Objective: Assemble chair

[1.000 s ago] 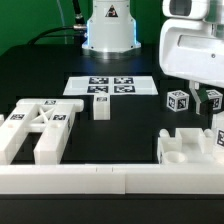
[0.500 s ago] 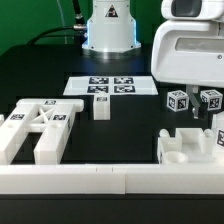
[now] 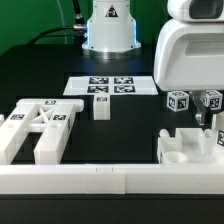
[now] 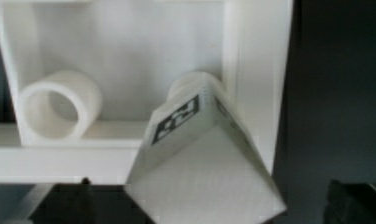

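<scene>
White plastic bits all over a black tabletop (image 3: 55, 65) here. The seat (image 3: 180, 150) sits by the edge nearest the camera, toward the exterior view's right corner, just behind the long white rail (image 3: 90, 181) that runs along that edge. The wrist view looks down into it. There's a round socket (image 4: 60, 105) in one recess, and a leg (image 4: 195, 120) with a tag on its side comes up against the seat's wall, looking slanted from this angle. The gripper (image 4: 199, 200) is spread wide. There's a dark finger (image 4: 43, 205) out on either side of the leg with a gap showing, so it isn't pinching anything as far as I can see. In the exterior view the arm (image 3: 190, 55) hangs over that same corner and leaves most of it in view. The back frame (image 3: 35, 125) lies flat near the exterior view's left edge. A small block (image 3: 100, 107) stands mid-table just in front of the marker board (image 3: 110, 87). A tagged piece (image 3: 178, 100) and a second tagged piece (image 3: 211, 99) stand side by side behind the seat.
</scene>
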`<state>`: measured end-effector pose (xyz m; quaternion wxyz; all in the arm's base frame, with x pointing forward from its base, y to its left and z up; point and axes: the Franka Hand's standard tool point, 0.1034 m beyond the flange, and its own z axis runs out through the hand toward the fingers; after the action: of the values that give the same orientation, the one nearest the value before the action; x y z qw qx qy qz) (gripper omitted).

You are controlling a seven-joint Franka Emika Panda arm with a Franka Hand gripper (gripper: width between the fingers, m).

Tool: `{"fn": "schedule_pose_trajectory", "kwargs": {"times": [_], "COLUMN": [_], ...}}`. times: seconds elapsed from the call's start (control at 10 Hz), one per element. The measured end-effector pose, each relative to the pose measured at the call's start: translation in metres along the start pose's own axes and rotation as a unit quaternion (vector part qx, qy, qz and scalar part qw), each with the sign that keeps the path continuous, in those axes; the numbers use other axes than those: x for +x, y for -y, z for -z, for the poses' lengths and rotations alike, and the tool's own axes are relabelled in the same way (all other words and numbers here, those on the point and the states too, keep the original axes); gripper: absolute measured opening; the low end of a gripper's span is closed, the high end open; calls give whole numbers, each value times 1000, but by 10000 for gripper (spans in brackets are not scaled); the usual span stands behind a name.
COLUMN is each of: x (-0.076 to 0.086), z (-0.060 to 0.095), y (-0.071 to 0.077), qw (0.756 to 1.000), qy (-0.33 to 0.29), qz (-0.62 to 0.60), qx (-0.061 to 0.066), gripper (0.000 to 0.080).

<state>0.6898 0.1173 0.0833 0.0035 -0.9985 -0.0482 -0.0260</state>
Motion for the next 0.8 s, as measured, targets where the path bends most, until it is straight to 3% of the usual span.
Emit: {"fn": "schedule_pose_trajectory", "kwargs": {"times": [0.4,0.6,0.7,0.8], "x": [0,-1,0,0], "z": [-4,-6,-6,-6], "y": [-3,-5,-7,-7], "qw": [990,988,987,988], "qy": [-8,-7,-11,-11], "qz": [142,157,157,156], "qx": [-9,-12,-12,-12], "gripper": [649,640,484,484]}}
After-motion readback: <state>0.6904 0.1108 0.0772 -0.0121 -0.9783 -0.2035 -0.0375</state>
